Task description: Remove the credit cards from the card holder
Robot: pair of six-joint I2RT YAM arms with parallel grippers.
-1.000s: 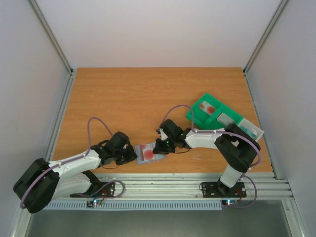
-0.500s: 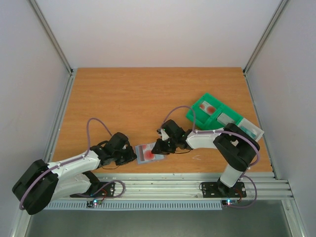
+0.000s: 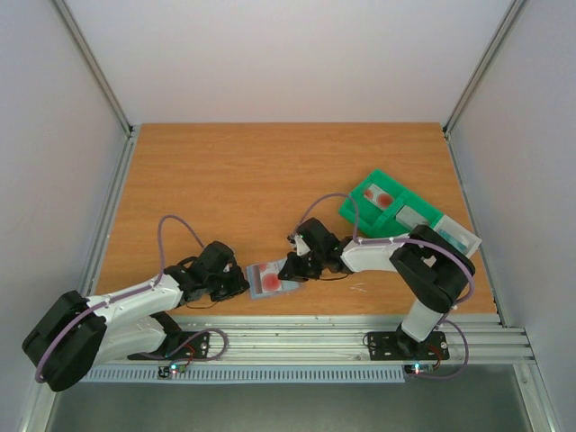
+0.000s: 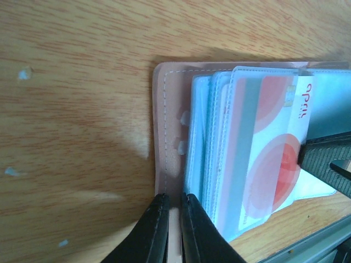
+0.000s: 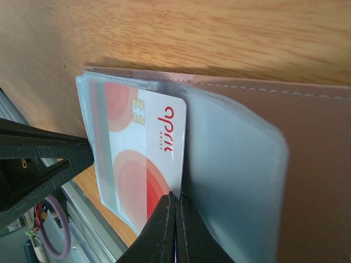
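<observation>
The card holder (image 3: 270, 279) lies open near the table's front edge, between both arms. It has a pinkish cover (image 4: 164, 109) and clear blue-grey sleeves (image 5: 236, 164). My left gripper (image 4: 174, 207) is shut on the cover's near edge, left of the sleeves. A white credit card with red round marks (image 5: 148, 159) sticks partly out of a sleeve. My right gripper (image 5: 176, 198) is shut on that card's protruding edge. The same card (image 4: 274, 159) shows in the left wrist view, with the right gripper's dark finger (image 4: 329, 164) at its side. Other cards in the sleeves are hidden.
A green compartmented tray (image 3: 362, 209) stands at the right, behind my right arm, holding a white card with a red mark (image 3: 383, 198) and pale cards (image 3: 416, 216). The table's metal front rail (image 3: 342, 337) runs just below the holder.
My right gripper has stayed in place at the holder. The left arm and the holder have stayed put.
</observation>
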